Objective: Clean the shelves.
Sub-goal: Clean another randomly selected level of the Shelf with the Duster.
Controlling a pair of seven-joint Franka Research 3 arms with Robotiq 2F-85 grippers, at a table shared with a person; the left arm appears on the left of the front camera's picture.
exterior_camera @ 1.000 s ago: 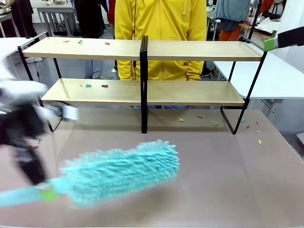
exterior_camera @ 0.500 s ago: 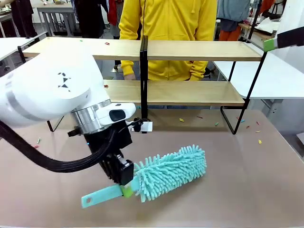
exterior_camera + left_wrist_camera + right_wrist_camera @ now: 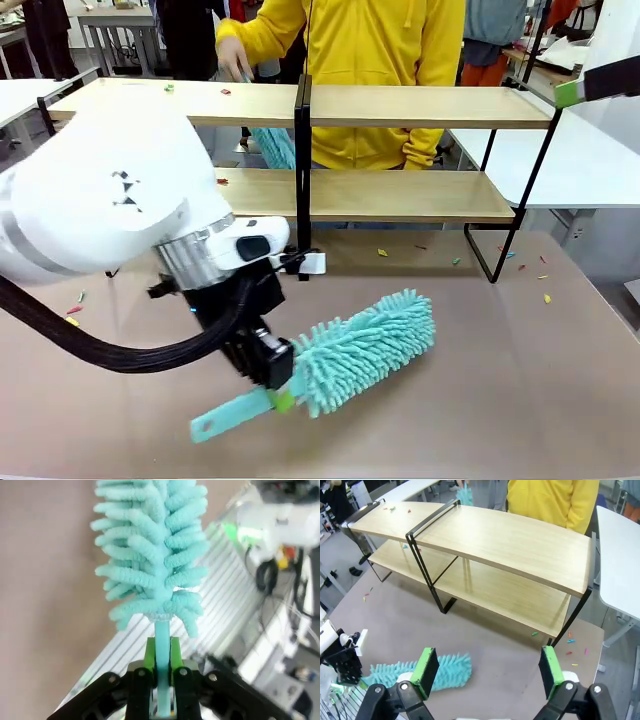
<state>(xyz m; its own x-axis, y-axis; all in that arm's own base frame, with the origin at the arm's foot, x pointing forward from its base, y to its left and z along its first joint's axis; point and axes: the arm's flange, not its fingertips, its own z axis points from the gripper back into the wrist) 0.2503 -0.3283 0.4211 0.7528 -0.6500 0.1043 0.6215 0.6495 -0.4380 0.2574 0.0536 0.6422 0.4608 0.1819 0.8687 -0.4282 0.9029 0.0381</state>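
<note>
The shelves (image 3: 400, 105) are a two-tier light-wood rack in a black frame at the far side of the table, also seen from above in the right wrist view (image 3: 505, 537). My left gripper (image 3: 279, 385) is shut on the handle of a teal fluffy duster (image 3: 365, 348), held low over the tabletop in front of the rack. In the left wrist view the fingers (image 3: 141, 680) pinch the thin teal handle below the duster head (image 3: 152, 555). My right gripper (image 3: 488, 672) hangs open and empty high above the table's right side.
A person in a yellow hoodie stands behind the rack, one hand (image 3: 235, 60) over the top left board holding a second teal duster (image 3: 272, 146). Small coloured scraps lie on the left boards (image 3: 221, 182) and on the tabletop (image 3: 381, 253). White tables (image 3: 590, 160) stand to the right.
My left arm swung in from the left with the duster and is still moving over the table. The person's hand rose to the top left board with a second duster.
</note>
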